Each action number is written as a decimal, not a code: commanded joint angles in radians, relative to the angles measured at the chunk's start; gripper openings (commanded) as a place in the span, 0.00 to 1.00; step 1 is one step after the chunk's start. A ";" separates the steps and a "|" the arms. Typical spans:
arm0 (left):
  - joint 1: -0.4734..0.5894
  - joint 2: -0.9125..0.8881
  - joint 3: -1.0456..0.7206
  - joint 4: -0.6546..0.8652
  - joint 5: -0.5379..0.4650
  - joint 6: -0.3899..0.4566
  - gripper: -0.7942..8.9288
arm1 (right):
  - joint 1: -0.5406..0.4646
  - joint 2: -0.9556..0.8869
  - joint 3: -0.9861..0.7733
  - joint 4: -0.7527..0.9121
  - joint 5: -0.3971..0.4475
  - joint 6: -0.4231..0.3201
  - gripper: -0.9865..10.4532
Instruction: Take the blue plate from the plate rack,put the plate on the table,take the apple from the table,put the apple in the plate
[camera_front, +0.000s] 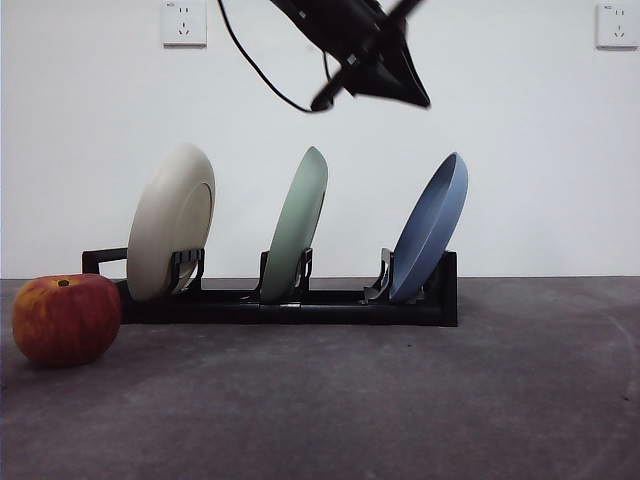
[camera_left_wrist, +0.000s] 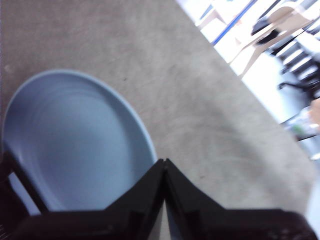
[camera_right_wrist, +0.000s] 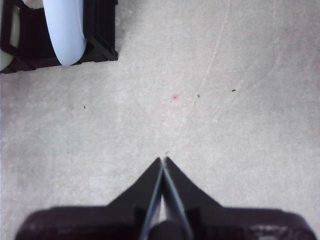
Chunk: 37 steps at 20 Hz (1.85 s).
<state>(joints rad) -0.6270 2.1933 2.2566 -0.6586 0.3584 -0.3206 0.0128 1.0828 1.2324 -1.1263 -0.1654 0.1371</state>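
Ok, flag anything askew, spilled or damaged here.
Nothing stands out. All three plates, the blue plate included, lean the same way in the rack. The apple sits whole on the table, beside the rack's end.

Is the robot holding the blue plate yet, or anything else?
No, nothing is held. The left gripper is shut and empty near the blue plate, which sits in the plate rack. The right gripper is shut and empty too.
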 joint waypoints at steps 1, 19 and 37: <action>-0.033 0.018 -0.004 0.024 -0.117 0.055 0.19 | 0.000 0.002 -0.002 0.002 -0.003 -0.010 0.08; -0.116 0.138 -0.004 0.023 -0.228 0.066 0.19 | 0.001 0.001 -0.004 -0.027 -0.003 -0.010 0.09; -0.096 0.055 0.010 0.021 -0.201 0.080 0.08 | 0.001 0.001 -0.004 -0.026 -0.002 -0.010 0.09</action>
<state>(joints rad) -0.7254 2.2784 2.2578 -0.6506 0.1528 -0.2680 0.0128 1.0836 1.2324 -1.1557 -0.1654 0.1341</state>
